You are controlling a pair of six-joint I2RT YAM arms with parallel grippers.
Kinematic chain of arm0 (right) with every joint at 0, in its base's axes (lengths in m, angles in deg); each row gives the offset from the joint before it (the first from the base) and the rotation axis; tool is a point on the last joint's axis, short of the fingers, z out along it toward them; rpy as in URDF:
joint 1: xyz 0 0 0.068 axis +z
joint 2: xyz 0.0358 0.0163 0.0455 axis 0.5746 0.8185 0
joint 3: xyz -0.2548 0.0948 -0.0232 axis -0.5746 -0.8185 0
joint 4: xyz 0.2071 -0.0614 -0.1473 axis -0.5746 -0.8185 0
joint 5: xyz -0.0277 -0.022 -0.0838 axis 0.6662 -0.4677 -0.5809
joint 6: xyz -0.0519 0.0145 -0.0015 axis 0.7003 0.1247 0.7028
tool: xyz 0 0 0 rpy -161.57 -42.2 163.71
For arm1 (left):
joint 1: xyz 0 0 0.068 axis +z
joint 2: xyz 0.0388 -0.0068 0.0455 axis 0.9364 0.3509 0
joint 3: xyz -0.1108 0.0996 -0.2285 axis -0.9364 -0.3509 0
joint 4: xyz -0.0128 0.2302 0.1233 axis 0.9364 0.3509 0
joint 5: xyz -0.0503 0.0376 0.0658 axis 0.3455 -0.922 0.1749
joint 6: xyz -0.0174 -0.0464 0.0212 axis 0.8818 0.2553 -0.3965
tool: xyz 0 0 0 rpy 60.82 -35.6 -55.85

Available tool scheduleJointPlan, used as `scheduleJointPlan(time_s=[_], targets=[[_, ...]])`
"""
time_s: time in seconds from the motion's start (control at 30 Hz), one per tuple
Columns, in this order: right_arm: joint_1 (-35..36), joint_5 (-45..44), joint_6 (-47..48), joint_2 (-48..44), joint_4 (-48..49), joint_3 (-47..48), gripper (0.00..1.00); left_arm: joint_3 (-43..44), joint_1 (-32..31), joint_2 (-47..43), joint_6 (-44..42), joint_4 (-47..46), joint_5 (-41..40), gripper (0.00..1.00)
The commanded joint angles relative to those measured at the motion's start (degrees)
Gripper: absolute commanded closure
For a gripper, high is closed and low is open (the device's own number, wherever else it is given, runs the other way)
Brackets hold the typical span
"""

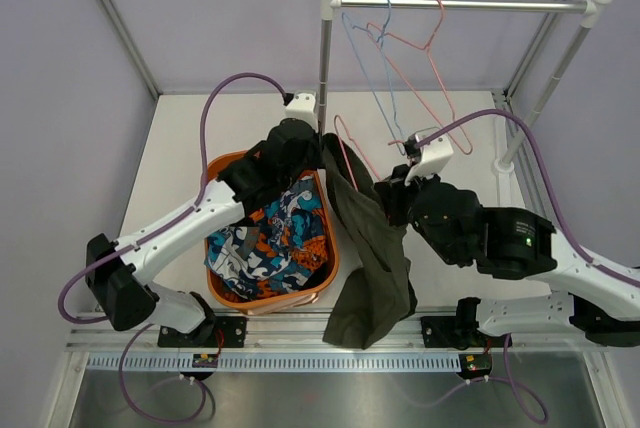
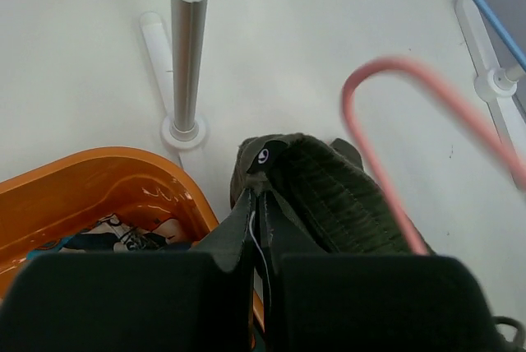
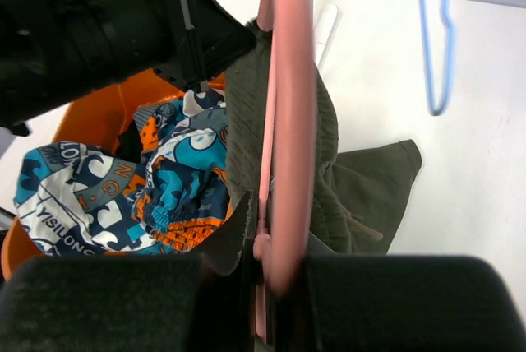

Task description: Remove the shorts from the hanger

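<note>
White tabletop (image 1: 180, 148) filled the scene from the arms' bases outward. Nearest, the top view showed the olive shorts (image 1: 375, 258) hanging in a long limp fold. Their lower end reached the near edge, between the orange plastic basket (image 1: 270, 300) on the left and the right arm. That view hid both sets of jaws under dark housings.

The left wrist camera supplied one pair. The left gripper (image 2: 259, 261) was clamped flat on the ribbed waistband, with a round snap (image 2: 263, 154) just beyond the fingers. The right wrist camera showed the right gripper (image 3: 261, 261) pinched shut on the thin pink hanger (image 3: 288, 122). Its wire ran close along the shorts' waist, but whether the cloth hung on it I could not tell.

Crumpled printed clothes (image 3: 164, 179) in blue, orange and white lay in the basket. Farther off, a metal post (image 2: 187, 48) stood on a round foot. Only the top view showed the rail (image 1: 460, 4), which carried a blue hanger (image 1: 375, 78) and a second pink hanger (image 1: 430, 58). Their thin wires were hard to follow lower down.
</note>
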Motion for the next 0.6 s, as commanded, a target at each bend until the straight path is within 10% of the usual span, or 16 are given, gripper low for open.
scheduleJointPlan(time_s=[0.0,0.27,0.57], targets=[[1.0,-3.4,-1.2,-2.9,2.0,1.0,1.00,-2.3,1.1,-0.8,0.4,-3.2,3.8,1.00],[1.1,-5.5,1.8,-0.7,4.3,2.3,1.00,-4.2,-2.4,-6.1,-3.3,-3.0,12.7,1.00],[1.0,-12.2,9.2,1.7,10.1,3.2,1.00,-0.9,-21.6,-13.9,-14.2,2.5,22.3,1.00]])
